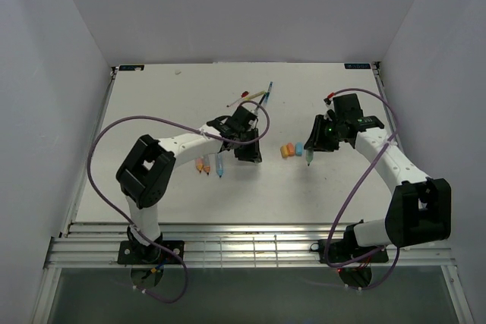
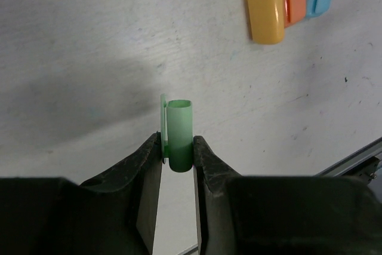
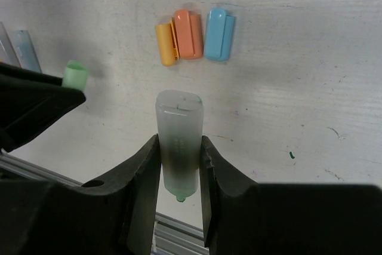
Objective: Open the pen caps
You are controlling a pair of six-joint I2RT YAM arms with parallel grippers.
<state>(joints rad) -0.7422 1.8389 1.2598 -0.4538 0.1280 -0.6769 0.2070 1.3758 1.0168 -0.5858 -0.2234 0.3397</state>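
Left wrist view: green cap [image 2: 179,129], off its pen and pinched between the jaws of the left gripper [image 2: 178,150] over the table [image 2: 89,40], is best lowered beside the three loose caps [image 2: 267,16] before release, clear of the barrel [image 3: 179,129] clamped in the right gripper [image 3: 179,165]; both arms reach forward, elbows bent, wrists turned inward.

The white desk [image 1: 152,111] is scuffed and faintly stained. Near the centre of the overhead view three loose caps lie side by side in a tight row: a yellow-orange cap [image 1: 284,152], an orange cap [image 1: 290,149] and a blue cap [image 1: 298,147]. Left of centre, three uncapped thick pens [image 1: 206,165] lie next to one another, two orange and one blue. At upper centre several thin stick pens [image 1: 250,97] lie close together at an angle.
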